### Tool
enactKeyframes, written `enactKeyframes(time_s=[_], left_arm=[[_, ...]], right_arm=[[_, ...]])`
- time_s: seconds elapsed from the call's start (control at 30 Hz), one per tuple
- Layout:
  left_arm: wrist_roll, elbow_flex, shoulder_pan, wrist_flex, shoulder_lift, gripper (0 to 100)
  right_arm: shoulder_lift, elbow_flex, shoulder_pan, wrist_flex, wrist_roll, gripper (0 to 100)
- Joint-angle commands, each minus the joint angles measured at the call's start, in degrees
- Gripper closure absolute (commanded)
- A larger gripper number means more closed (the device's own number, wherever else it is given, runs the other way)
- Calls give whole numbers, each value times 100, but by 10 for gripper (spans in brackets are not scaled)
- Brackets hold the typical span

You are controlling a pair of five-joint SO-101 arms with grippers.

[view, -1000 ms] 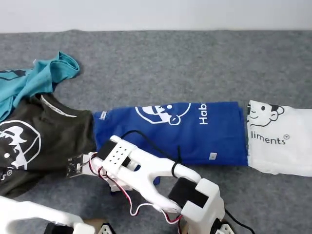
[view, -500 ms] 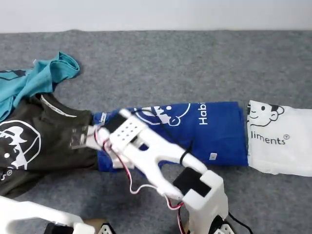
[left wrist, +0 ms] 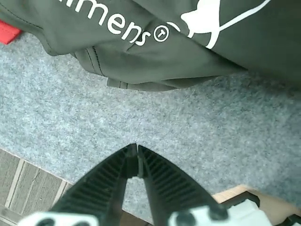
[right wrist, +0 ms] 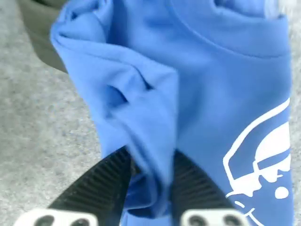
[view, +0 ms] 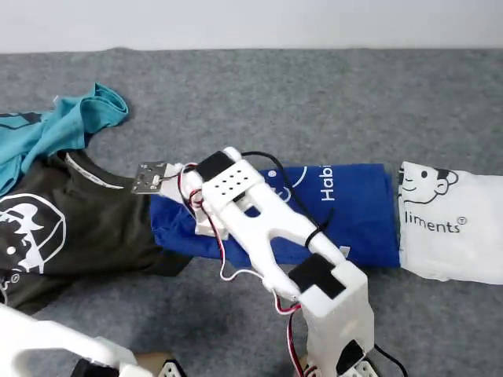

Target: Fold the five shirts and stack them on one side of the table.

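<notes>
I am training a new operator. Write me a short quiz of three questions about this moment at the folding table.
1. Multiple choice: which shirt does the right pincer grip?
A) the white shirt
B) the blue shirt
C) the teal shirt
2. True or false: the left pincer is open.
3. Fill in the gap: the left pincer hangs over the grey table, close to the edge of the ___ shirt.

Key
1. B. The pincer is shut on a bunched fold of it.
2. False. Its jaws are shut and hold nothing.
3. dark: the dark shirt.
</notes>
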Motion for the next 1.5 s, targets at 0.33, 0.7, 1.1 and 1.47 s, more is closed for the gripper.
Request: enactKeyframes(time_s=[0.33, 0.7, 1.1, 1.47], left_arm=[[53, -66, 35, 237, -158, 995], [53, -66, 44, 220, -158, 995], [53, -66, 53, 202, -158, 995], [53, -66, 53, 202, -158, 995]], right_arm=[[716, -1591, 927, -303, -132, 743], [866, -3182, 330, 2325, -141, 963], [303, -1345, -426, 2053, -624, 988], [1323, -1275, 1086, 980, -97, 988]])
